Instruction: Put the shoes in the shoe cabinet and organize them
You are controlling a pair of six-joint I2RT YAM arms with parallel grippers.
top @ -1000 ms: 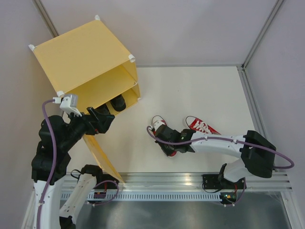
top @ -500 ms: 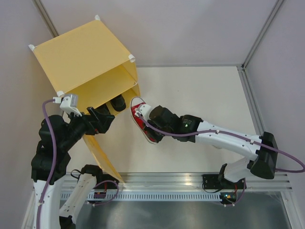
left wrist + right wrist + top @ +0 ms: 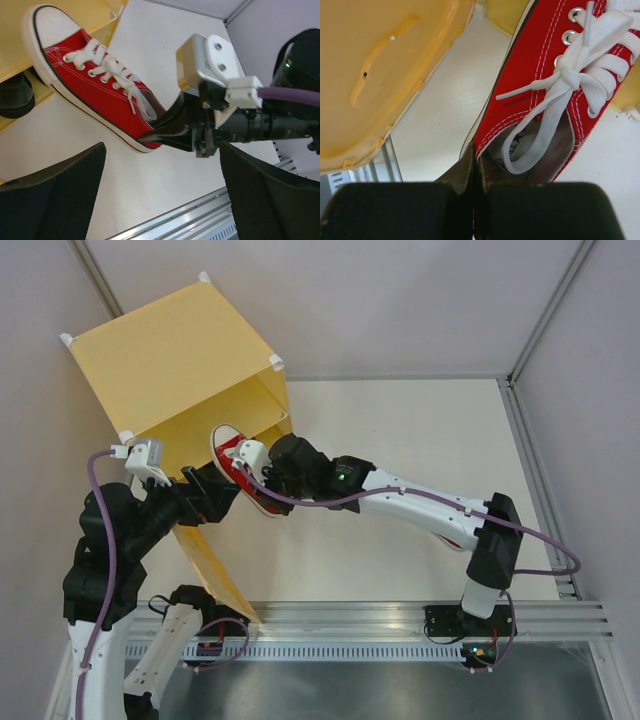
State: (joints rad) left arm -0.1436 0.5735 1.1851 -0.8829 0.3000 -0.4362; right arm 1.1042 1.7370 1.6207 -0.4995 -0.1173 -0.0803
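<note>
Top external view: red sneaker at cabinet mouth

- Red sneaker (image 3: 238, 468): off the table (image 3: 420, 440) and tilted, with its white toe cap at the open front of the shoe cabinet (image 3: 170, 350), level with the inner shelf edge. Half a second ago it hung further right, beside the cabinet's corner. A second ago it lay mid-table beside its mate.
- Right gripper (image 3: 266, 486): fingers pressed together on the sneaker's heel collar. The right wrist view shows them pinching the red rim, with a loose lace loop just above. The arm now reaches further left than before, across the table.
- Left gripper (image 3: 212, 490): fingers spread wide and holding nothing, just beside the sneaker's toe end. Its position matches both earlier frames.
- Black loafer (image 3: 15, 95): in the lower compartment beneath the shelf, seen from the left wrist. From above, the sneaker now covers it.
- Door panel (image 3: 212, 560): swung open toward the near edge, unchanged.
</note>
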